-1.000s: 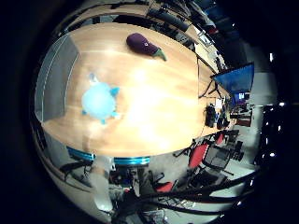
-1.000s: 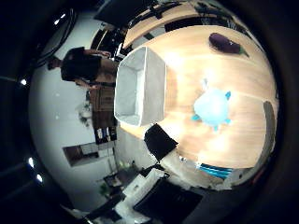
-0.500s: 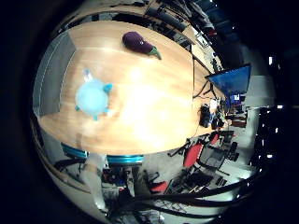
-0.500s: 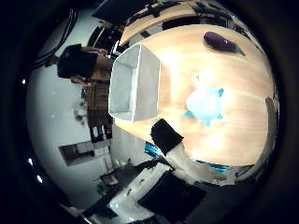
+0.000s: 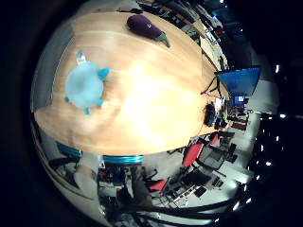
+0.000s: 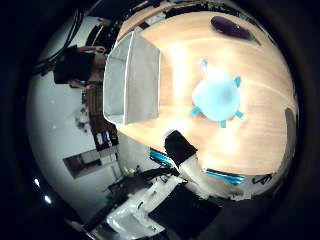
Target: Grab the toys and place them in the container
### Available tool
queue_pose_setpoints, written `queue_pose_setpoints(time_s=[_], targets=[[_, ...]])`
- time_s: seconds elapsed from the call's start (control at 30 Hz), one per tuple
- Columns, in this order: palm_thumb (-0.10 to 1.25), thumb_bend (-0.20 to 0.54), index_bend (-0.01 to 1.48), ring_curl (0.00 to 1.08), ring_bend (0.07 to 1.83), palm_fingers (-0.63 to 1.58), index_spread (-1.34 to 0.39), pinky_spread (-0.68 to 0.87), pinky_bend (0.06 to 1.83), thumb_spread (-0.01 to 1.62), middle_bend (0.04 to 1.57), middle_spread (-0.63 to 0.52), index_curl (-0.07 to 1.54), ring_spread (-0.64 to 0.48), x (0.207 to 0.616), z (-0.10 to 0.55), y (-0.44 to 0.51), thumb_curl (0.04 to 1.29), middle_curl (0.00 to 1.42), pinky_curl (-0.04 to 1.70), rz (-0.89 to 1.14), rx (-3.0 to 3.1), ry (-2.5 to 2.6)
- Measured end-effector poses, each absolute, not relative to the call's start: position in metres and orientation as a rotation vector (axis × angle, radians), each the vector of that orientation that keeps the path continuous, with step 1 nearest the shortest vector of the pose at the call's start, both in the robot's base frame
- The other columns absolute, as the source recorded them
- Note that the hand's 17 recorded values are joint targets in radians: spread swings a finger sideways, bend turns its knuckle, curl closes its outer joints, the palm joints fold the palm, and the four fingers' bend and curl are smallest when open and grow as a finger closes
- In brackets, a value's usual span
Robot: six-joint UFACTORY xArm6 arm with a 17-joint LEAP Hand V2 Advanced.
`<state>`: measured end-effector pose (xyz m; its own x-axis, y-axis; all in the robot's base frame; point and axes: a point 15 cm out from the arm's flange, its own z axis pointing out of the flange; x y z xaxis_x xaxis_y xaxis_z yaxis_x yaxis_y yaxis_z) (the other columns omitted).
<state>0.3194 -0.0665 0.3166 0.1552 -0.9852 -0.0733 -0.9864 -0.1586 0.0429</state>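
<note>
A light blue turtle plush (image 6: pixel 216 96) lies on the wooden table (image 5: pixel 151 104), a short way from the open grey container (image 6: pixel 132 80) at the table's end. A purple eggplant toy (image 5: pixel 146 27) lies farther off, near the table's far edge. My hand (image 6: pixel 182 160) hovers above the table over the turtle's side and holds nothing. One black-tipped finger (image 6: pixel 179 146) reaches out over the table's near edge, fairly straight. The container's inside looks empty.
Beyond the table's long side stand a blue screen (image 5: pixel 239 80) and red chairs (image 5: pixel 194 153). Dark furniture stands behind the container. The table's near edge, with a blue trim (image 6: pixel 220 175), runs close under the palm.
The whole picture has shifted: the camera has come closer to the turtle, which now looks larger. A black-tipped finger has come further into the thumb side view. The toys lie where they were.
</note>
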Motion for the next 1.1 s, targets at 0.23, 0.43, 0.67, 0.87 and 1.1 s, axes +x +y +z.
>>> queue_pose_setpoints(time_s=[0.23, 0.43, 0.67, 0.87, 1.1], targets=[[0.37, -0.026, 0.15, 0.24, 0.46, 0.22, -0.44, 0.44, 0.53, 1.0, 0.2, -0.13, 0.25, -0.01, 0.329, 0.293, -0.055, 0.29, 0.35, 0.31, 0.185, -2.403, 2.026], [0.39, -0.025, 0.15, 0.25, 0.47, 0.2, -0.44, 0.44, 0.55, 1.0, 0.2, -0.13, 0.25, -0.01, 0.342, 0.273, -0.055, 0.29, 0.35, 0.31, 0.185, -2.426, 2.05], [0.4, -0.026, 0.15, 0.25, 0.48, 0.18, -0.44, 0.44, 0.58, 0.99, 0.2, -0.13, 0.25, -0.01, 0.345, 0.252, -0.055, 0.29, 0.36, 0.3, 0.249, -2.453, 2.076], [0.4, -0.026, 0.14, 0.25, 0.48, 0.17, -0.44, 0.44, 0.61, 0.99, 0.2, -0.13, 0.24, 0.0, 0.344, 0.24, -0.057, 0.29, 0.36, 0.31, 0.282, -2.478, 2.094], [0.4, -0.028, 0.15, 0.25, 0.49, 0.15, -0.44, 0.44, 0.63, 0.99, 0.2, -0.12, 0.24, 0.0, 0.345, 0.224, -0.058, 0.29, 0.36, 0.31, 0.333, -2.488, 2.106]])
